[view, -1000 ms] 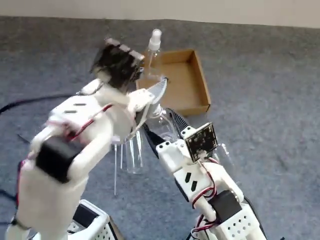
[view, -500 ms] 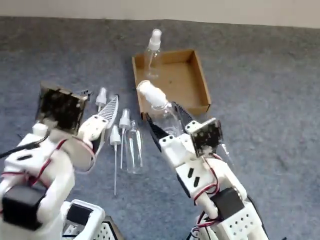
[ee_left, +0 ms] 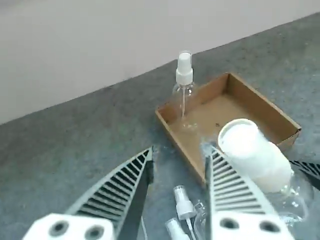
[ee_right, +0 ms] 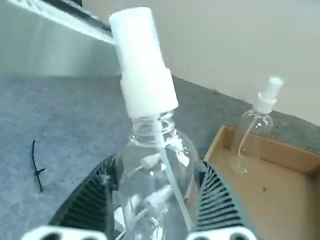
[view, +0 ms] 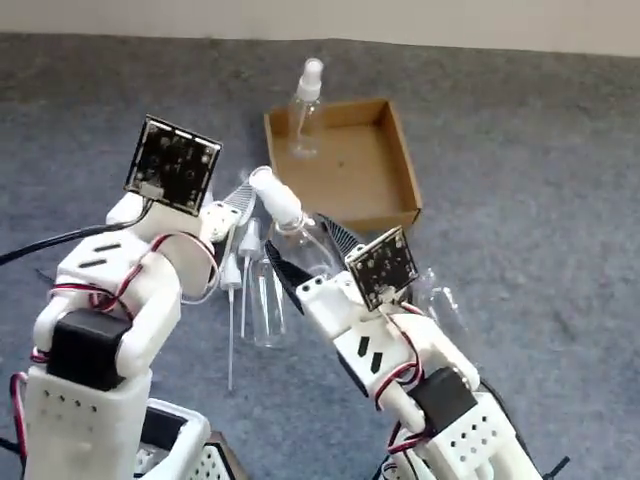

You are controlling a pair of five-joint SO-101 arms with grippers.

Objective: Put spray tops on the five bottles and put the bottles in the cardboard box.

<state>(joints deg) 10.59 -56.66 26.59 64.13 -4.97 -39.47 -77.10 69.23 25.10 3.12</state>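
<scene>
Right hand (view: 293,232) is closed on the body of a clear bottle (ee_right: 152,170), which probably leaves its fitted spray top (view: 275,195) free for tightening. The bottle's long axis is tilted, with the top pointing up and away from this hand towards the left hand (ee_left: 180,155). That hand is partly open and empty, just beside the top. The cardboard box (view: 350,175) lies beyond both hands.

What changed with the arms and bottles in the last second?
The left gripper, open, pulled away from the capped bottle, then swung back beside its spray top. The right gripper kept hold of that bottle, tipping it slightly. The cardboard box, the standing bottle in it, the loose spray tops and the lying bottle stayed put.
</scene>
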